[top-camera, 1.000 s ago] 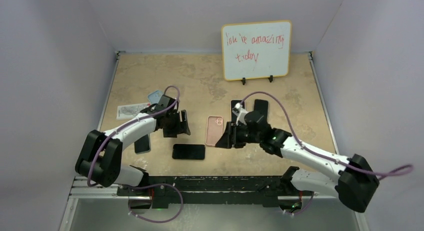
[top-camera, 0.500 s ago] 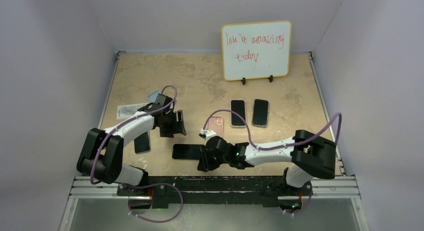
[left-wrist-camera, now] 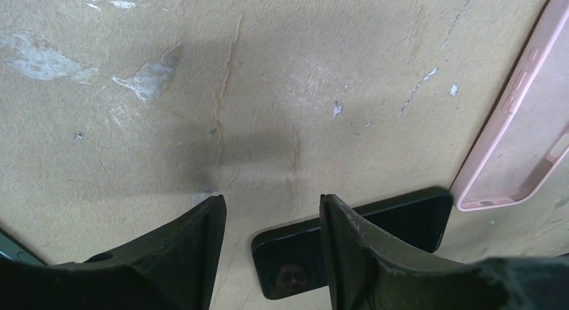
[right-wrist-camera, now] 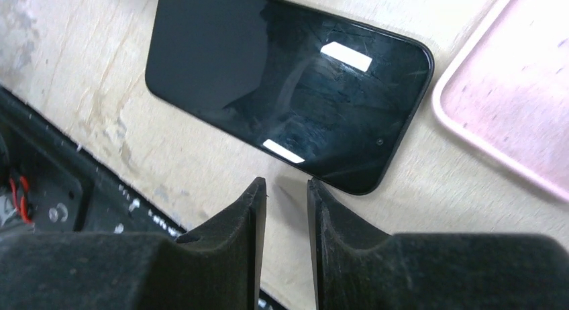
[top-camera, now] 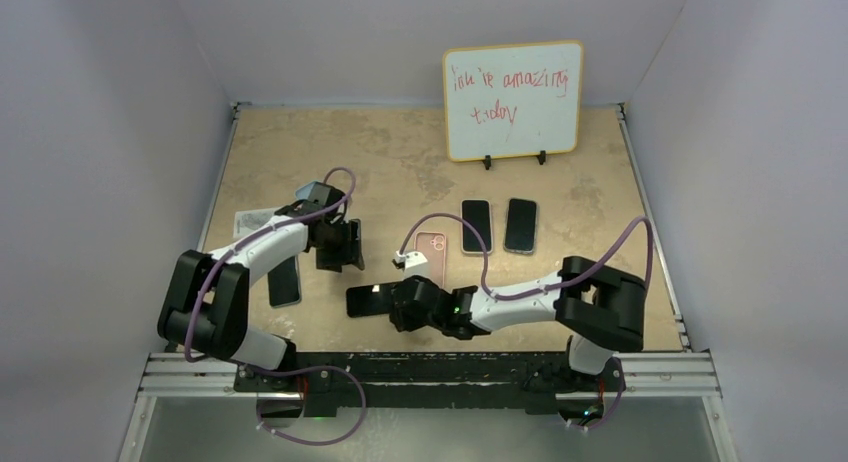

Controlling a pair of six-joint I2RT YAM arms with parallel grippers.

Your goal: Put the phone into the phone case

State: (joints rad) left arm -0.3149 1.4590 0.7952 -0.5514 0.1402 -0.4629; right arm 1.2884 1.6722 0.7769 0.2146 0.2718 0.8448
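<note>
Table [top-camera: 400, 152] of mottled tan carries everything you see, and the whiteboard [top-camera: 512, 100] stands well beyond both sets of fingers. The pink phone case [right-wrist-camera: 510, 102] lies hollow side up, ahead and to the right of your right gripper [right-wrist-camera: 285, 189]. The black phone [right-wrist-camera: 288, 88] lies screen up just past those fingertips, just beside the case, not in it. Your right fingers are drawn to a narrow gap, with only table between them. Your left gripper [left-wrist-camera: 270, 201] hovers with a wider gap and holds nothing; the phone shows past its right-hand finger, with the case farther off.
</note>
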